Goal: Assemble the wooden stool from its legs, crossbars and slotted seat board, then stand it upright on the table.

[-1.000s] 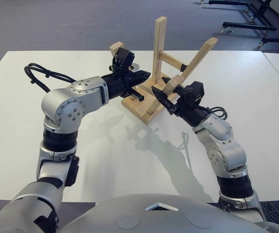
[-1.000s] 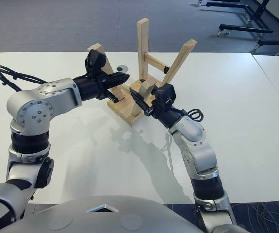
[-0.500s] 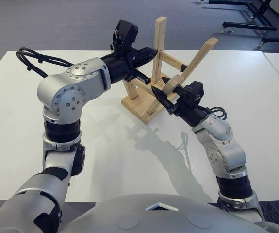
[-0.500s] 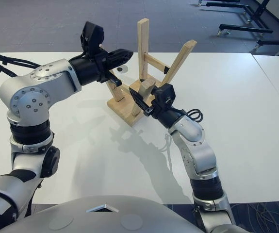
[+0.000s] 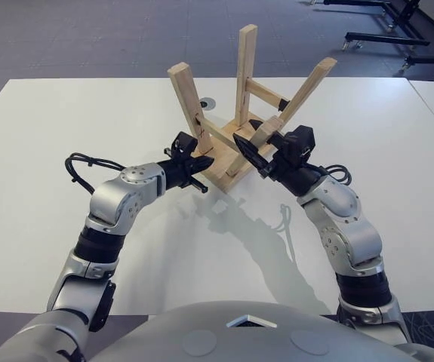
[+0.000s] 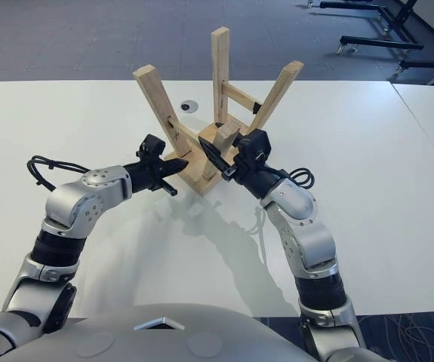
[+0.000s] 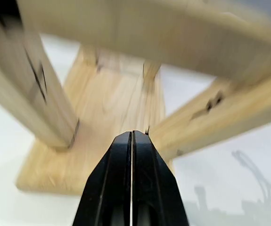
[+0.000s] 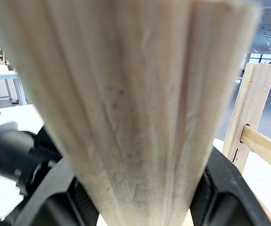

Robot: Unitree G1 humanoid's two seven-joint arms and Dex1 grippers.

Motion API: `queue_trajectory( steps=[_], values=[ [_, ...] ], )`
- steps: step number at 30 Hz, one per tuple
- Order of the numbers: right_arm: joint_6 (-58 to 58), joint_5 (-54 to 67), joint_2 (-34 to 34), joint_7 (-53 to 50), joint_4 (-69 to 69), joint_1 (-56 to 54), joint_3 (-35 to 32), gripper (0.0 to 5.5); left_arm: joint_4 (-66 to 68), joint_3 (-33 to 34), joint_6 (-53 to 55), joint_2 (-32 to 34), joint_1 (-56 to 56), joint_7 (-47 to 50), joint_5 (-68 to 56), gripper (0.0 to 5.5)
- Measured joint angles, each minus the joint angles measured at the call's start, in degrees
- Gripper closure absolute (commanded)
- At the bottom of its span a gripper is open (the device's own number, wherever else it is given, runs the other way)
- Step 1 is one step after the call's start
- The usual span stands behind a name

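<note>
Left gripper (image 7: 132, 135): jaws pressed flat together, nothing between them. Tips aim at the seat board (image 7: 111, 108) and sit just off its near edge, at the board's 8 o'clock in the head view. Judgement: shut tips make a stiff prod, better for nudging or bracing the board than for grasping. Right gripper (image 5: 248, 148): jaws clamped on the near leg (image 5: 271, 128), wood packed between the fingers (image 8: 225, 188); arm comes in from the board's 4 o'clock. Judgement: this grip steadies the frame or presses that leg into its slot. Stool (image 5: 244, 105) sits inverted, seat board flat on the table (image 5: 50, 151), toward 12 o'clock from table centre, legs up. Left leg (image 5: 189, 105) leans to 11 o'clock, far leg (image 5: 245, 68) stands nearly upright, right leg (image 5: 309, 84) leans to 1 o'clock. A crossbar (image 5: 266, 92) ties the far and right legs. Inverted makes sense: the board gives a broad base while the legs are seated. Flip to upright not yet done. Whether every joint is fully home, cannot tell.
</note>
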Motion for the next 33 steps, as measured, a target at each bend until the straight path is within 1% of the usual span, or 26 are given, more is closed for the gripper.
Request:
queue_trajectory(
  steps=[2,6,11,13,16,17,19,22,26,30,33],
  values=[
    [0.1,0.0,0.1,0.0,0.0,0.0,0.0,3.45,-2.0,1.4,1.8,-0.7,-1.9,0.0,-1.0,5.47],
    [0.4,-0.1,0.1,0.0,0.0,0.0,0.0,3.45,-4.8,3.9,4.4,-0.8,-1.9,-0.2,-3.0,5.47],
    [1.2,0.0,-0.3,0.1,-0.3,-0.3,-0.2,3.45,-6.6,6.0,5.8,1.0,-1.9,-1.2,-4.4,5.47],
    [1.3,0.0,-0.3,0.1,-0.2,-0.4,-0.2,3.45,-8.0,8.0,7.6,1.5,-2.0,-1.8,-6.6,5.47],
    [1.4,0.0,-0.4,0.1,-0.2,-0.4,-0.2,3.45,-8.6,9.9,9.2,-0.1,-4.3,-0.4,-8.1,5.47],
    [1.4,0.0,-0.4,0.1,-0.2,-0.4,-0.2,3.45,-8.7,10.0,9.4,-1.7,-5.4,0.5,-8.4,5.47],
    [1.4,0.0,-0.4,0.1,-0.2,-0.5,-0.1,3.45,-9.0,9.2,9.5,-4.2,-6.5,2.1,-8.4,5.47],
    [1.5,0.0,-0.5,0.2,-0.2,-0.5,-0.1,3.45,-9.0,7.5,9.3,-5.6,-6.5,3.9,-7.2,5.47],
    [1.8,0.1,-0.7,0.2,-0.2,-0.7,-0.1,3.45,-6.9,1.9,6.0,-5.0,-5.2,4.5,-1.6,5.47],
    [2.7,0.0,-0.8,0.1,-0.2,-0.7,0.0,3.45,-4.5,-2.4,-1.4,-4.0,-2.2,3.4,3.1,5.47],
    [3.0,0.0,-0.8,0.2,-0.2,-0.7,0.0,3.45,-4.3,-3.2,-4.1,-4.0,-0.9,2.8,4.7,5.47]
  ],
)
